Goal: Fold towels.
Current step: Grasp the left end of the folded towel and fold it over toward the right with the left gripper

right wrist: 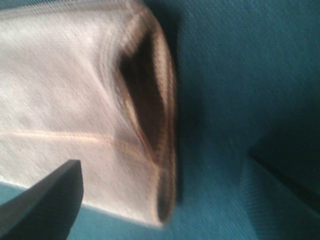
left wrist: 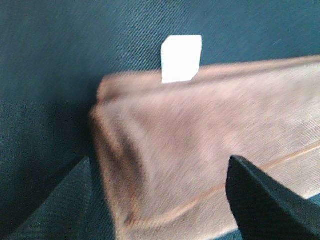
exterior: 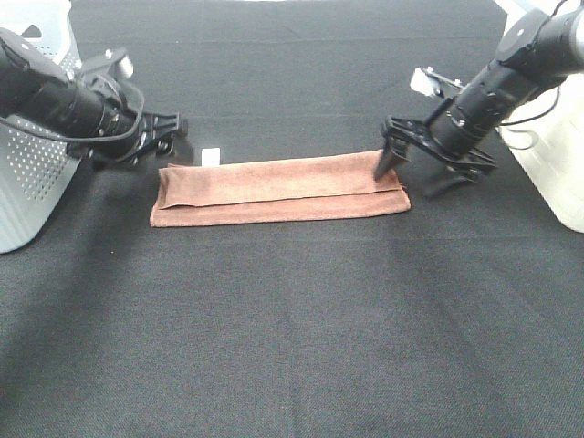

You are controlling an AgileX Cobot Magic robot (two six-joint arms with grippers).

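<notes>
the towel [exterior: 278,190] lies folded in a long strip on the table [exterior: 292,347], its long axis running left to right. the left gripper [exterior: 172,135] and the right gripper [exterior: 406,178] each stand at one short end, jaws open and empty.

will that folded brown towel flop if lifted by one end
Probably floppy: the towel lies in thin soft layers and its end gapes open in the right wrist view, so it would likely sag and unfold. Its fuzzy nap would probably drag, not slide, on the black table cover.
</notes>
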